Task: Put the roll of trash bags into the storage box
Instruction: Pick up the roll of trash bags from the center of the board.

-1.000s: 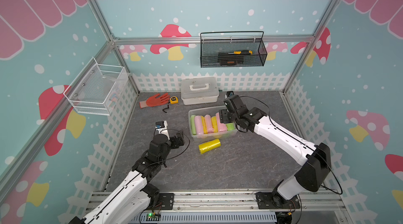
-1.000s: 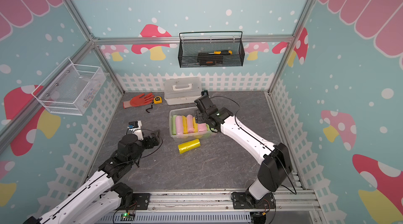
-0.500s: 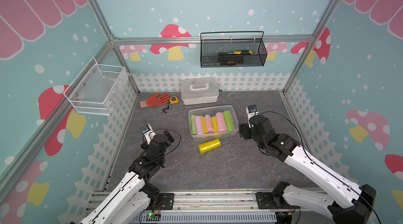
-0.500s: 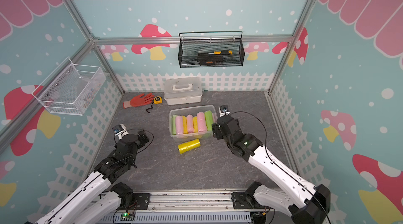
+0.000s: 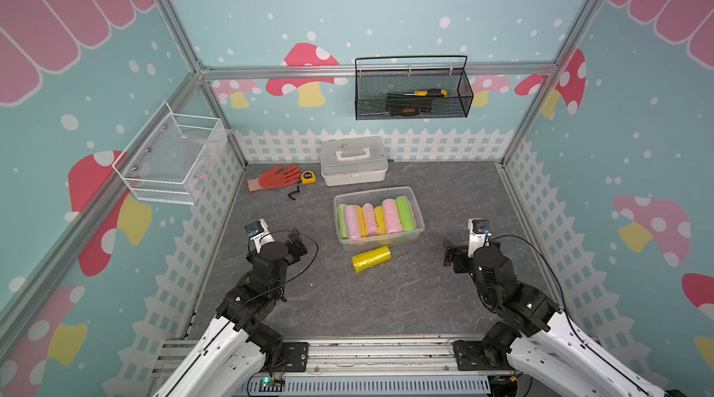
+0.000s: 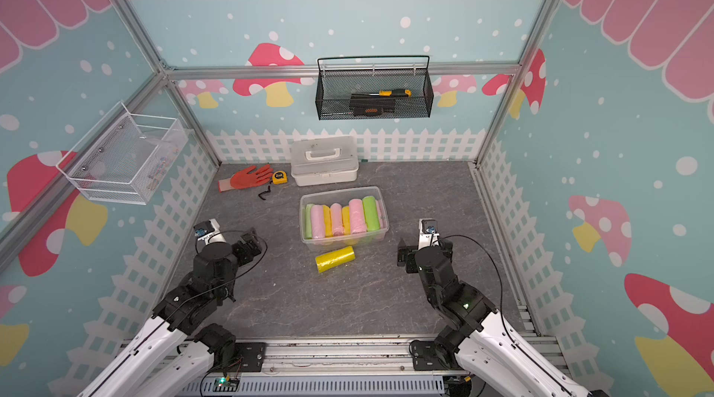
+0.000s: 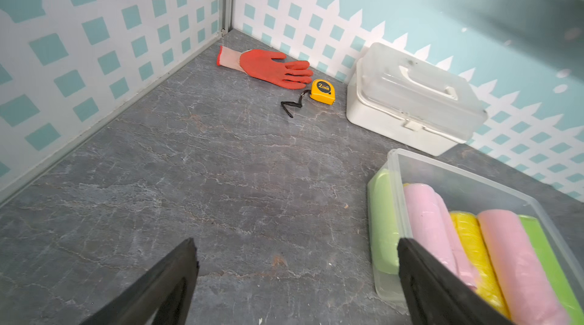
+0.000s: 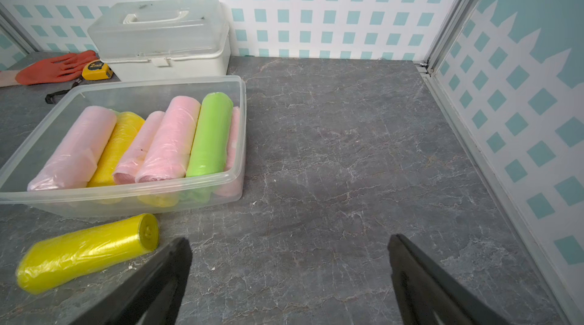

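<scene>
Both arms are seen drawn in low at the near edge, elbows folded, wrists pointed toward the far wall. The left gripper (image 7: 295, 244) is held above bare table at the near left, jaws spread wide with nothing between them. The right gripper (image 8: 289, 241) is held the same way at the near right, jaws wide apart and empty.

The yellow roll of trash bags (image 5: 371, 258) is found lying on its side on the table, outside the storage box (image 5: 373, 191) and just beside its near wall. It is placed between the two grippers and well apart from each: to the right of the left one, to the left of the right one. Inside the box, pink, yellow and green rolls (image 8: 172, 137) are packed side by side.
</scene>
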Controlling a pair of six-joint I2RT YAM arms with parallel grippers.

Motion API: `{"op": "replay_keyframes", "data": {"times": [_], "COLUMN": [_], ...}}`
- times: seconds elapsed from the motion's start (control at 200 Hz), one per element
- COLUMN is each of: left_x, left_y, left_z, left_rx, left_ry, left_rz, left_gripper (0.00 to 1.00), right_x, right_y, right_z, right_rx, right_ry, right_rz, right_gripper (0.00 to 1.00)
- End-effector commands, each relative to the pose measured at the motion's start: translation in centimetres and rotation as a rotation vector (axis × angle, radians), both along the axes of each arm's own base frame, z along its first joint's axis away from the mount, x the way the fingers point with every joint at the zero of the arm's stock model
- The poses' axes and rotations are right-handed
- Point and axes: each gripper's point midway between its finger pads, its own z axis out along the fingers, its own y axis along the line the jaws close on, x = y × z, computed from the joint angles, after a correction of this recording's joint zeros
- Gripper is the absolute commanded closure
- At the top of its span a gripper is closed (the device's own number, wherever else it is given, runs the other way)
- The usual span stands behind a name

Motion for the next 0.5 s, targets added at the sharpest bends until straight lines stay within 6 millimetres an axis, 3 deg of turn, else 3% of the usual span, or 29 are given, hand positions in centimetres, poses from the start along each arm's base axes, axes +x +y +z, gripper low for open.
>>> {"op": "replay_keyframes", "data": {"times": [0.0, 0.14, 0.495], "left_x": [-0.6, -1.0, 0.7], "left_y": [-0.4, 0.3, -3.4], "left_z": [0.8, 0.0, -0.6], "left_rx": [-0.024, -0.101, -0.074], "left_ry": [-0.048, -0.06, 0.039], "left_rz": [-0.049, 0.013, -0.166], "left_gripper": [0.01, 0.01, 0.01], "right_x": [-0.4, -0.5, 0.1], "right_y": [0.8, 0.9, 1.7], "right_z": [-1.5, -1.5, -2.8], "right_rx": [0.047, 0.034, -0.009], "right_ry": [0.03, 0.024, 0.054], "right_rz": [0.036, 0.052, 0.077], "right_gripper": [0.01, 0.01, 0.01]}}
